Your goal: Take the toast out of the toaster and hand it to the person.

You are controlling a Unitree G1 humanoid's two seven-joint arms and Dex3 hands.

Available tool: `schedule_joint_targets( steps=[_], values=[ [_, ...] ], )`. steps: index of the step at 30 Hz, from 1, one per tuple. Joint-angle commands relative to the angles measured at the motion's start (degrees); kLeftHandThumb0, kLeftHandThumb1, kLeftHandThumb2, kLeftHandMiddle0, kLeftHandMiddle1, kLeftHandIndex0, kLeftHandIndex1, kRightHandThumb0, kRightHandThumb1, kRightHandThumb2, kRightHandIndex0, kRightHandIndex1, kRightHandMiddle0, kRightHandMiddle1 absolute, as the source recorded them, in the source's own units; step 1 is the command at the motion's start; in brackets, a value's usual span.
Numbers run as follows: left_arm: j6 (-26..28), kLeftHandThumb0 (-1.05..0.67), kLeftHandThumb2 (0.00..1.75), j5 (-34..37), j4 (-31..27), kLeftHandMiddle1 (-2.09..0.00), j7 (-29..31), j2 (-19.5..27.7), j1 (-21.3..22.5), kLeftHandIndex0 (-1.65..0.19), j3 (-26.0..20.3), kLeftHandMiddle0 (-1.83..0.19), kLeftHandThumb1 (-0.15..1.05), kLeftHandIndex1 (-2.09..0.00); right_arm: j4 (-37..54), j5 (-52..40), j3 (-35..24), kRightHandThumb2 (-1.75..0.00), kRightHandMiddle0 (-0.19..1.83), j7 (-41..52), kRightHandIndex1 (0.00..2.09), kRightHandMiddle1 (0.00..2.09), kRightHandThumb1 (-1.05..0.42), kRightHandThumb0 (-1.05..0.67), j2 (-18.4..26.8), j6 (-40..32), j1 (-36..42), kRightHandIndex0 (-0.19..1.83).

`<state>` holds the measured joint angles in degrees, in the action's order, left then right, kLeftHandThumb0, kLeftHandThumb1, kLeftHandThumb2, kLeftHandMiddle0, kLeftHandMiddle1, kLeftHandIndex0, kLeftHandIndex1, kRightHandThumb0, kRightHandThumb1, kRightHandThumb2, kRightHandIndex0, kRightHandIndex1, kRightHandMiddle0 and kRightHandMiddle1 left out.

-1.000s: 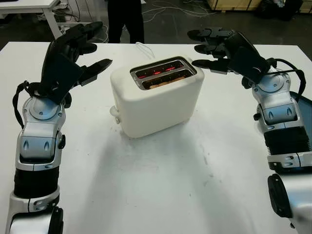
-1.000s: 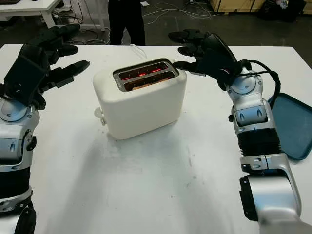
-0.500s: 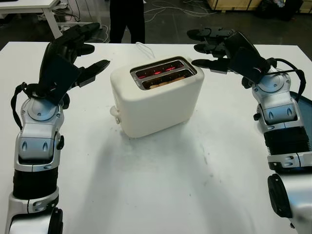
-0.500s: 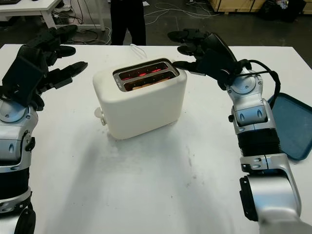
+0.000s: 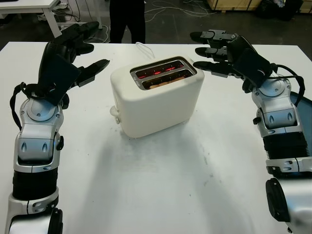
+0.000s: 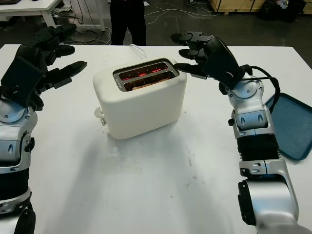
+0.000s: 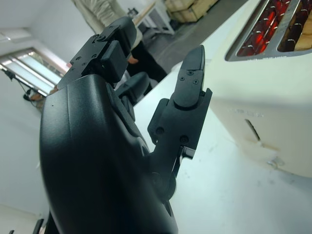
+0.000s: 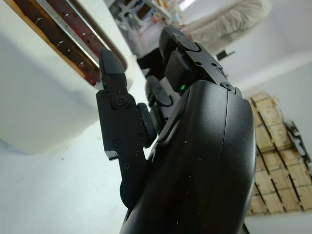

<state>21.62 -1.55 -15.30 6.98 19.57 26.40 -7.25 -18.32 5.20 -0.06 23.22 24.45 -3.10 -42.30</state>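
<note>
On a white table [image 5: 156, 195], a cream toaster [image 5: 158, 97] is flanked by two black robot hands, both held above the surface and grasping nothing. Toast [image 5: 168, 79] is seen low in the nearer slot, while the far slot glows red. The left hand [image 5: 66, 58] is raised beside the toaster's left end, fingers released; the right hand [image 5: 229, 53] is poised just off the right end, fingers likewise extended. A person [image 5: 126, 19] is glimpsed standing beyond the far edge, and a blue tray [image 6: 290, 126] lies to the right. A clean pull would probably be served by fingers lowered straight over the nearer slot, kept off the hot rim.
</note>
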Motion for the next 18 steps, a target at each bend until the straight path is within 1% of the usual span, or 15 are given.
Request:
schedule_joint_targets(
  steps=[1, 18],
  values=[
    [0.6, -0.27, 0.25, 0.3, -1.2, -1.01, -0.3, -0.3, -0.6, -0.41, -0.5, 0.00, 0.81, -0.20, 0.4, -0.3, 0.1, -0.06, 0.53, -0.3, 0.11, 0.01, -0.92, -0.27, 0.0, 1.0, 0.3, 0.50],
    [4.7, -0.23, 0.23, -0.3, -4.0, -0.92, -0.9, -0.7, -1.4, -0.40, -0.5, -0.04, 0.84, -0.20, 1.6, 0.6, 0.9, -0.06, 0.53, -0.1, 0.11, 0.01, -0.92, -0.28, 0.6, -1.6, -0.8, 0.50]
  ],
)
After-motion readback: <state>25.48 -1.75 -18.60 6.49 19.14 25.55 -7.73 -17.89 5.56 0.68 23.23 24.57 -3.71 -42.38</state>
